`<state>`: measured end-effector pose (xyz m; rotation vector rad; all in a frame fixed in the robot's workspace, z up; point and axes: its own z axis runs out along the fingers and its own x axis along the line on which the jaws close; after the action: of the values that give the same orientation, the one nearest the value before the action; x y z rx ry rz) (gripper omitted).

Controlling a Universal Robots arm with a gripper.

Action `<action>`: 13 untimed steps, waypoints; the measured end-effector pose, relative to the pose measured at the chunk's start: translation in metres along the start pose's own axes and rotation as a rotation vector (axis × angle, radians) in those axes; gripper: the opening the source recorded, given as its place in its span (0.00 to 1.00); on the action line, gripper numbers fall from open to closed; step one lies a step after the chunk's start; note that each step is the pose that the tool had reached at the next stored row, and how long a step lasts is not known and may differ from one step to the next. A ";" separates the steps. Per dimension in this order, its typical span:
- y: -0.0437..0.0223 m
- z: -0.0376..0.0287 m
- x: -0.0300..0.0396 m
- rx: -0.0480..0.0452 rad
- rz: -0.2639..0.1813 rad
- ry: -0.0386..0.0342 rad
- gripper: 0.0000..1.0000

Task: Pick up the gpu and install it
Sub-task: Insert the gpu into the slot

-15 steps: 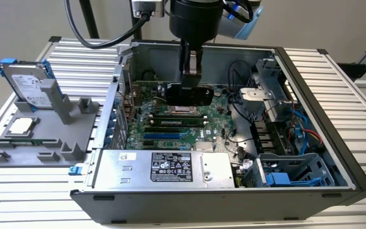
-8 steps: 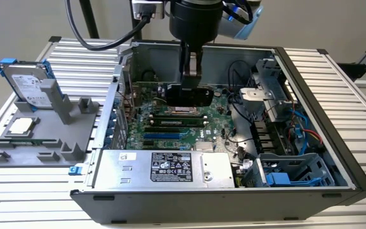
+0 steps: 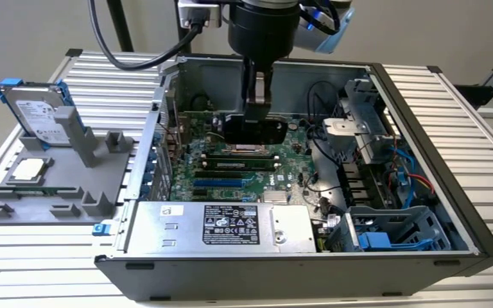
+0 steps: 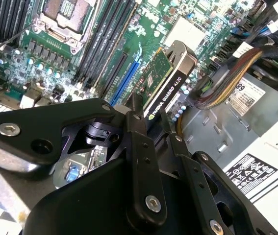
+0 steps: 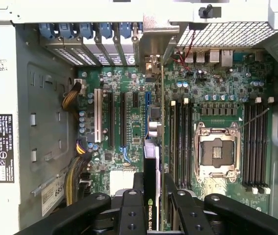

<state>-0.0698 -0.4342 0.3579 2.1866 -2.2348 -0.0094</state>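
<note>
The end effector (image 4: 151, 120) is clamped on the gpu (image 4: 165, 81), holding it edge-down above the motherboard (image 5: 129, 122) inside the open computer case (image 3: 452, 192).

In the second wrist view the gripper (image 4: 151, 120) has its black fingers (image 4: 138, 128) closed on the near end of the gpu (image 4: 168, 81), which stands on edge with its green card face on one side and its black shroud on the other. The card hangs above the motherboard (image 4: 45, 54), close to a blue slot (image 4: 128, 78) and the black slots beside it. Farther off on the board sit the open processor socket (image 4: 63, 14) and rows of dark memory slots (image 4: 99, 39). A bundle of brown and yellow cables (image 4: 229, 73) runs past the card toward the grey power supply (image 4: 256, 122) with its labels.
</note>
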 end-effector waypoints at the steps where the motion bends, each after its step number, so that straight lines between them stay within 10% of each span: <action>1: 0.0000 0.0001 0.0000 0.0000 0.000 0.0001 0.00; 13: 0.0000 0.0025 0.0000 0.0000 0.000 0.0003 0.00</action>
<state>-0.0698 -0.4342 0.3554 2.1865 -2.2346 -0.0091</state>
